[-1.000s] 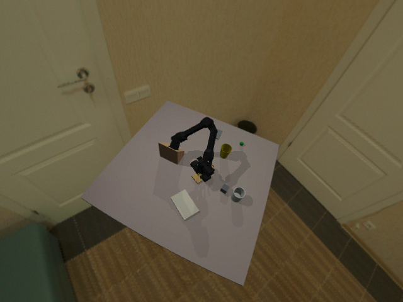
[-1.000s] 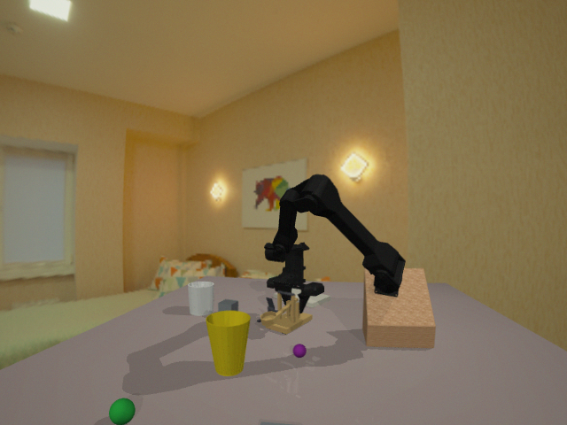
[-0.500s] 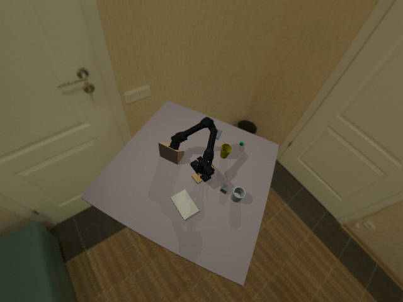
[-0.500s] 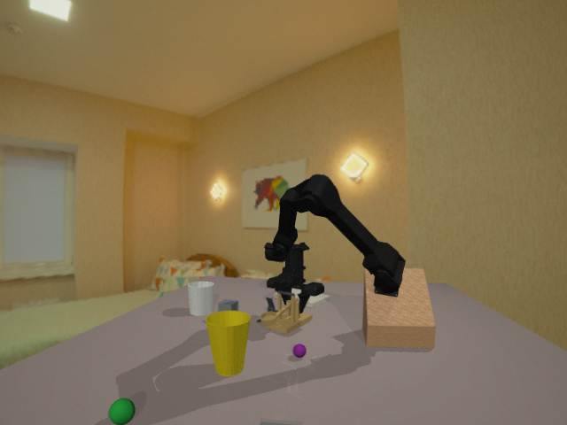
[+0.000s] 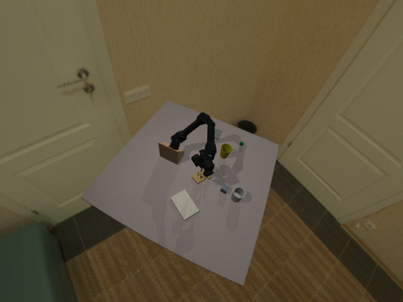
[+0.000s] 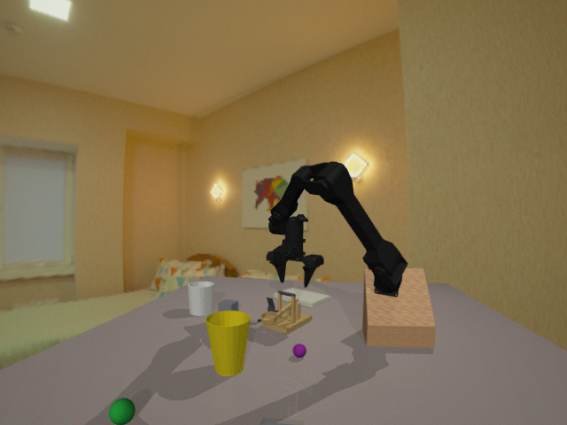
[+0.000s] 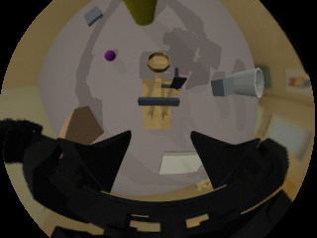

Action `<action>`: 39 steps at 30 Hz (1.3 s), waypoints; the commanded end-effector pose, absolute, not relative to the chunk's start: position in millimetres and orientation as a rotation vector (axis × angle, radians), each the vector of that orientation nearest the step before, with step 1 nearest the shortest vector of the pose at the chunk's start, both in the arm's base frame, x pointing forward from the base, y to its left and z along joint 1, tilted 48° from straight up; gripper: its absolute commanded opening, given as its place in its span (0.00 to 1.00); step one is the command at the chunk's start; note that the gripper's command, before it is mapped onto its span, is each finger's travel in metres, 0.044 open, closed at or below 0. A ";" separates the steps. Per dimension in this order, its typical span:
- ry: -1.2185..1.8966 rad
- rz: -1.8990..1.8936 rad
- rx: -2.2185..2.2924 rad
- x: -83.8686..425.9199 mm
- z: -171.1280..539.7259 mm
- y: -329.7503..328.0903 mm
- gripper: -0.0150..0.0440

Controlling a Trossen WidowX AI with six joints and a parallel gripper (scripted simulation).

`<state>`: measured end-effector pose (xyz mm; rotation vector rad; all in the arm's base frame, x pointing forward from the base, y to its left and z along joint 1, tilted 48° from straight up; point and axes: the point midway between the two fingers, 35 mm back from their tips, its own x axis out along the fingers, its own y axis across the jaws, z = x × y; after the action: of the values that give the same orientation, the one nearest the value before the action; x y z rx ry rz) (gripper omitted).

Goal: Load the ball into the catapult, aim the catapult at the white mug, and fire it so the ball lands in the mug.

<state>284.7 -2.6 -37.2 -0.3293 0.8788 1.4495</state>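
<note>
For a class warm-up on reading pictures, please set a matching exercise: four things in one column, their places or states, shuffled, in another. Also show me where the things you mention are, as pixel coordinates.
1. Purple ball [image 6: 299, 351] [image 7: 110, 56]
2. White mug [image 5: 237, 195] [image 6: 200, 298] [image 7: 250, 83]
3. Catapult cup [image 6: 270, 319] [image 7: 158, 61]
4. Gripper fingers [image 6: 280, 270]

A. Beside the small grey block [image 5: 225, 188] [image 6: 228, 305] [image 7: 222, 87]
B. Spread open above the catapult [image 5: 197, 178] [image 6: 287, 325] [image 7: 158, 119]
C. On the table [image 5: 130, 182] [image 6: 467, 366] [image 7: 59, 74]
D. Holding no ball

1-C, 2-A, 3-D, 4-B
</note>
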 end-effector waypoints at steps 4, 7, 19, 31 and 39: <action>0.879 1.450 -0.329 284.7 -37.2 -2.6 1.00; 0.915 1.424 -0.290 284.7 -37.1 -2.7 1.00; 1.185 1.198 0.024 284.5 -36.3 -3.7 1.00; 1.417 0.933 0.338 284.3 -35.5 -4.7 1.00; 1.549 0.735 0.546 284.1 -35.0 -5.4 1.00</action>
<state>284.3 -5.0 -35.4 0.4713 1.5024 0.8080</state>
